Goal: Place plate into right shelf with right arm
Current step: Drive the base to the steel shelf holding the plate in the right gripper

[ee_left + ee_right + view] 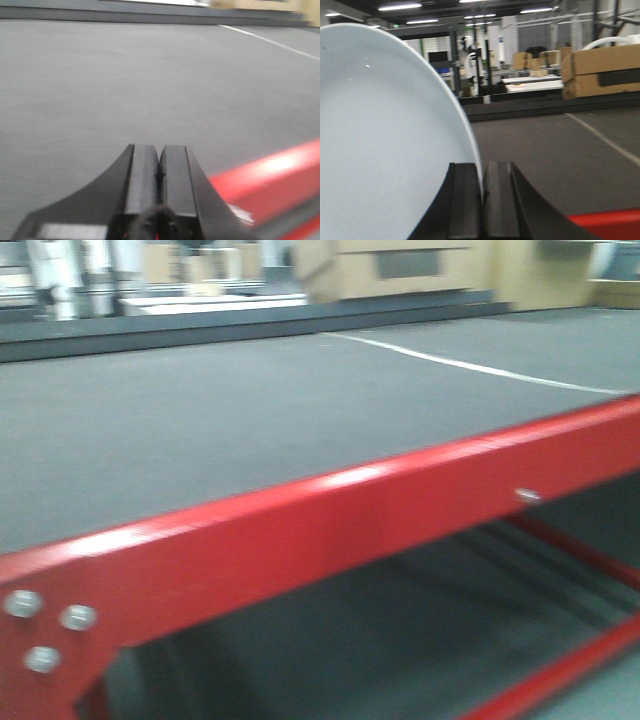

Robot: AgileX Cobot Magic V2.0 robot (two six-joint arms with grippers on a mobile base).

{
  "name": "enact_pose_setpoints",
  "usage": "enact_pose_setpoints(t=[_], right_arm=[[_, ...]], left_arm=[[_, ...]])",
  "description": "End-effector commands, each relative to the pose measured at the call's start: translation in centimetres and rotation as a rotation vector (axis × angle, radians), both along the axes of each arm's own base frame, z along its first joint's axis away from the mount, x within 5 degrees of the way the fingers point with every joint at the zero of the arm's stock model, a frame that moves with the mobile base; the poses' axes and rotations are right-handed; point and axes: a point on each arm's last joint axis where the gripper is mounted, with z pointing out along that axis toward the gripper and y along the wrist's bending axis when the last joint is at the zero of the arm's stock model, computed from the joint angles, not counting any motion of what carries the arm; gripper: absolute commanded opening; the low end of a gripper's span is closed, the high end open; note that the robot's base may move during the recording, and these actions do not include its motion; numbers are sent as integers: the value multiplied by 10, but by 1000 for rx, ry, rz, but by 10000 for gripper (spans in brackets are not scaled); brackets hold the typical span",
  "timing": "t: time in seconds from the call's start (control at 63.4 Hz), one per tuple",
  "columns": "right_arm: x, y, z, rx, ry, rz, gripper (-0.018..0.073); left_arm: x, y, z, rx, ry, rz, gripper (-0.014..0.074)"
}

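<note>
Right wrist cam is mostly plate (385,140). It's plain glossy white with no pattern or marks, just a couple of tiny light glints up near 10 o'clock. It's standing on edge and fills most of the left half of the view, from 7 o'clock up to 10. You can see the smooth curved rim sweeping down toward the bottom centre.

The right gripper (482,172) sits at 6 o'clock with both black fingers pinched onto that rim. The thin plate edge is sandwiched between them with barely any gap, and the plate is way wider than the gripper.

Past it there are cardboard boxes (600,70) at 2 o'clock, and a bit of the red frame (607,225) at 5 o'clock.

Left wrist cam shows the left gripper (159,155) at 6 o'clock. Its fingers are pressed flat together with nothing between them, over the grey surface (125,80).

The front cam is blurry. The red frame runs diagonally from 8 to 3 o'clock, with three bolts (45,625) at 8 o'clock. The grey surface is above it, and there's a white line (470,365) at 1 o'clock.
</note>
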Motion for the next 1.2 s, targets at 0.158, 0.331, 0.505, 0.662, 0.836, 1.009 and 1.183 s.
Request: enact_pose_setpoints(t=[0.158,0.331,0.505,0.662,0.836,1.009,1.183], right_arm=[[-4,-2,18,52,-110,-3,56],[-4,-2,18,52,-110,-3,56],[-4,-2,18,52,-110,-3,56],[-4,-2,18,52,-110,-3,56],[-4,-2,18,52,-110,-3,56],[-4,-2,18,52,-110,-3,56],[-4,-2,18,52,-110,-3,56]], left_arm=[[0,0,5,-13,-78,-7,-47],[0,0,5,-13,-78,-7,-47],[0,0,5,-13,-78,-7,-47],[0,0,5,-13,-78,-7,-47],[0,0,5,-13,-78,-7,-47],[0,0,5,-13,-78,-7,-47],[0,0,5,-13,-78,-7,-47]])
